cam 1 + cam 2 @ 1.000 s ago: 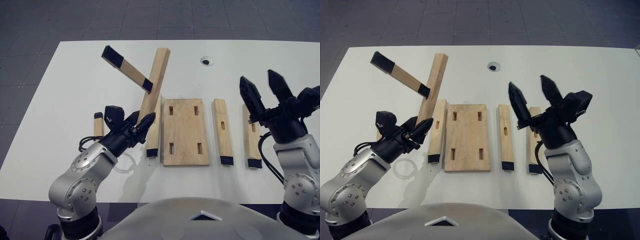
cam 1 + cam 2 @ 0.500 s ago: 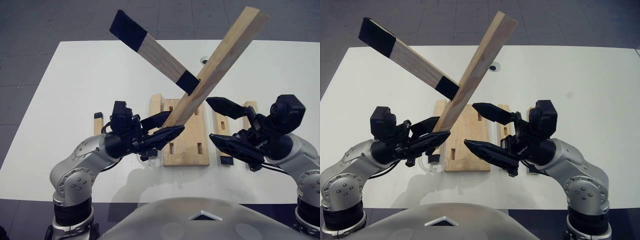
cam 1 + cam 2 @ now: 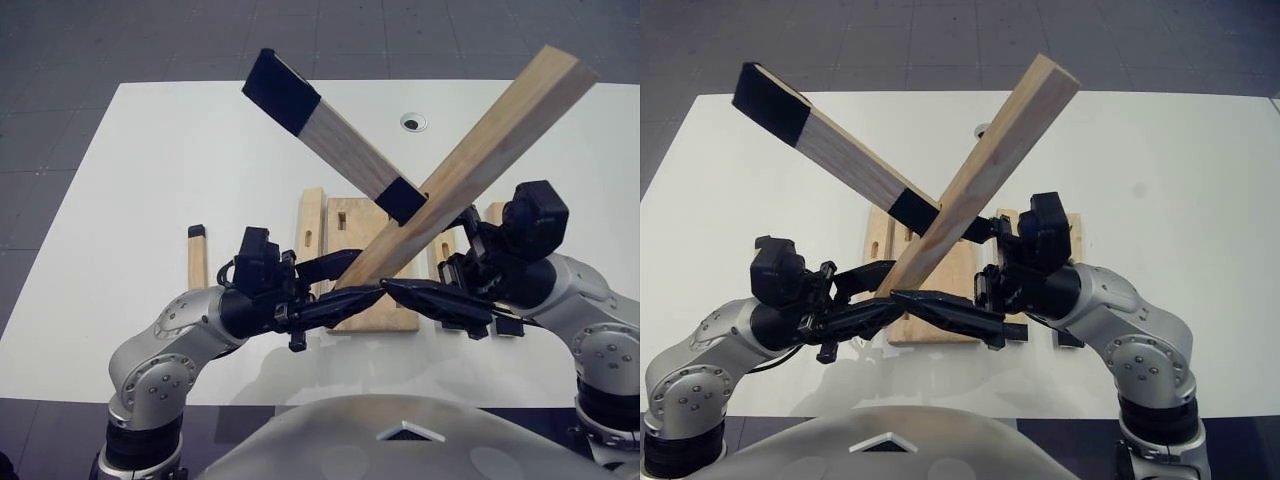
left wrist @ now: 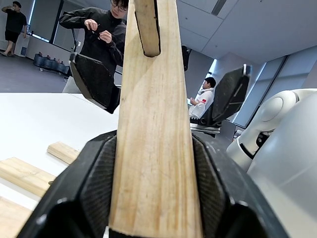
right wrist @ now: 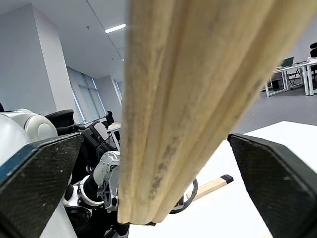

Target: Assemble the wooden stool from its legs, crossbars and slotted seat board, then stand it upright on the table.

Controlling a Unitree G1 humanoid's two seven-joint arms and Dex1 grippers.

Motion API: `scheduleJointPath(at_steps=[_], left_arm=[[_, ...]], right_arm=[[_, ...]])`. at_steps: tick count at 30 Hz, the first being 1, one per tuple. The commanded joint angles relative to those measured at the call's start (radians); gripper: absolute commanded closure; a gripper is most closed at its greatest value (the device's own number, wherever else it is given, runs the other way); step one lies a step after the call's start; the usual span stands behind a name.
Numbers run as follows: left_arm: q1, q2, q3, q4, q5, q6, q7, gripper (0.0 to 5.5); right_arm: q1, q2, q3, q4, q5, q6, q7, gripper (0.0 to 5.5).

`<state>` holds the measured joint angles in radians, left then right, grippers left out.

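Observation:
A long pale wooden bar point(image 3: 490, 140) rises slanting above the table, and a black-tipped crossbar point(image 3: 330, 135) is stuck into its side, so the two form a skewed T. My left gripper point(image 3: 345, 283) is shut on the bar's lower end; in the left wrist view its pads point(image 4: 99, 183) press both sides of the wood. My right gripper point(image 3: 420, 255) is open and straddles the same bar just above, with its pads point(image 5: 39, 168) well apart from the wood point(image 5: 178, 99). The slotted seat board point(image 3: 365, 230) lies flat on the table below both grippers.
On the white table point(image 3: 150, 170) a slotted leg point(image 3: 312, 225) lies left of the board and a short black-tipped piece point(image 3: 197, 262) farther left. Another leg's end point(image 3: 495, 212) shows behind my right arm. A round hole point(image 3: 412, 122) sits near the far edge.
My left gripper raised the joined bars off the table and swung them right. My right gripper rose a little, turned inward and now straddles the long bar.

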<state>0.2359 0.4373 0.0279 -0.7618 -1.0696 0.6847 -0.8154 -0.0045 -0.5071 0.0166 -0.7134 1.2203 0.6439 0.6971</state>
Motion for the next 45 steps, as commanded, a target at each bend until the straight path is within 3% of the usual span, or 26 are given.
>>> scheduleJointPath(at_steps=[1, 14, 29, 32, 39, 45], left_arm=[[0.005, 0.01, -0.02, -0.01, 0.026, -0.033, 0.019, 3.43], [0.02, 0.012, -0.079, 0.008, 0.077, -0.086, 0.024, 3.43], [-0.042, 0.004, -0.179, 0.133, 0.178, -0.177, 0.018, 3.43], [-0.051, 0.023, -0.184, 0.162, 0.166, -0.172, -0.019, 2.67], [-0.048, 0.046, -0.118, 0.146, 0.066, -0.149, -0.052, 1.64], [-0.058, 0.1, -0.037, 0.171, 0.091, -0.175, -0.079, 0.76]], right_arm=[[-0.02, 0.007, 0.012, 0.012, 0.025, 0.016, -0.022, 0.84], [-0.023, 0.023, 0.044, 0.035, 0.046, 0.033, -0.041, 3.22], [-0.056, 0.017, 0.035, 0.087, 0.283, 0.121, -0.096, 3.46], [-0.058, 0.01, 0.028, 0.098, 0.283, 0.133, -0.094, 3.46], [-0.076, -0.016, 0.021, 0.151, 0.178, 0.139, -0.044, 3.47], [-0.172, -0.078, -0.001, 0.326, -0.054, 0.075, 0.123, 3.47]])
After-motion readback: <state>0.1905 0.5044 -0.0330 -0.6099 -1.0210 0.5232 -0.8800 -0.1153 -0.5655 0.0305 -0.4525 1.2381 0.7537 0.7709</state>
